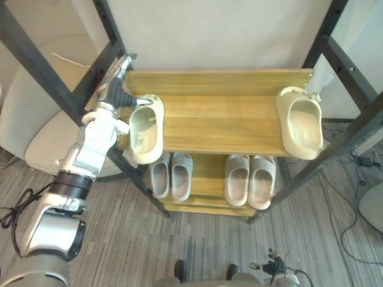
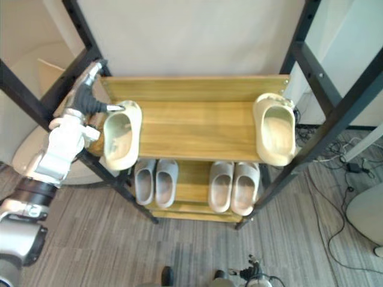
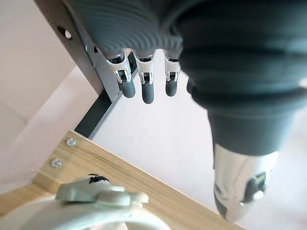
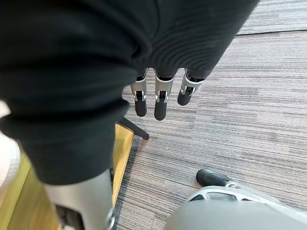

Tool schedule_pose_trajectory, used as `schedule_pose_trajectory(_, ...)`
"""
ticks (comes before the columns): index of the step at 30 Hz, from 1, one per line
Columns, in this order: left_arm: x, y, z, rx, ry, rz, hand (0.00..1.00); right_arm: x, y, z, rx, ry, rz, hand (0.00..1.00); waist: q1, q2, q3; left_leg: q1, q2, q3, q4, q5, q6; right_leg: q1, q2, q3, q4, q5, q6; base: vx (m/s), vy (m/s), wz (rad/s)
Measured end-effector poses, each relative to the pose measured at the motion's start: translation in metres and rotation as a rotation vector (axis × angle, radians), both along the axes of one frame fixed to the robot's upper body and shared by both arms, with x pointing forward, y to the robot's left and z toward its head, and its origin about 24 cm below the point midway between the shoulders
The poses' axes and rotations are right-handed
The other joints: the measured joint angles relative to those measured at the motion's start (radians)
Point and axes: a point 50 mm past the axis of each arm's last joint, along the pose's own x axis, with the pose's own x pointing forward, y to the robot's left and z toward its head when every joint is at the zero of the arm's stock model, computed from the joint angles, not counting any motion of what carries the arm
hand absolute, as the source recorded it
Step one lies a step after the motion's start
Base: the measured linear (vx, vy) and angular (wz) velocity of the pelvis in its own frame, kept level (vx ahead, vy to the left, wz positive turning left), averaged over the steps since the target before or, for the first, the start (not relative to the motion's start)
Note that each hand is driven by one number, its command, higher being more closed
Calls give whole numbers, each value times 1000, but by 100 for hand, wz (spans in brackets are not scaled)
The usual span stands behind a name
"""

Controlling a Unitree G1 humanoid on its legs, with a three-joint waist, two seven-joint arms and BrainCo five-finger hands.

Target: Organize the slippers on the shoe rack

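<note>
Left hand (image 1: 115,89) open, fingers straight, just beside left cream slipper (image 1: 145,128) on shoe rack (image 1: 221,119) top shelf; right cream slipper (image 1: 301,122) opposite end; right hand (image 4: 160,100) relaxed, empty, over carpet (image 4: 249,96)

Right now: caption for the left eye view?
Left robot hand beside one cream slipper on the top shelf, mate opposite; grey pair, beige pair below.

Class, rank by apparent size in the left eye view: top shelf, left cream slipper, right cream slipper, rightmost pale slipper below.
1. top shelf
2. left cream slipper and right cream slipper, alike
3. rightmost pale slipper; farther away, so unsure
</note>
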Motion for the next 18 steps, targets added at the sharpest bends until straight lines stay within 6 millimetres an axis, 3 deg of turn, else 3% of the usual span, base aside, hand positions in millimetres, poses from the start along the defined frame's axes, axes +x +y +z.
schedule_pose_trajectory(9, 8, -10, 11, -27, -6, -26, 0, 3, -3, -1, -5, 14, 0, 0, -6, 10, 6, -8, -1, -19, -1, 5, -2, 5, 1, -21, -2, 1, 1, 1, -5, 7)
schedule_pose_trajectory(18, 10, -3, 9, 13, 7, 18, 0, 7, -6, 1, -13, 3, -3, 0, -8, 37, 21, -7, 2, -21, 1, 7, -6, 16, 3, -22, -3, 0, 1, 1, 0, 2)
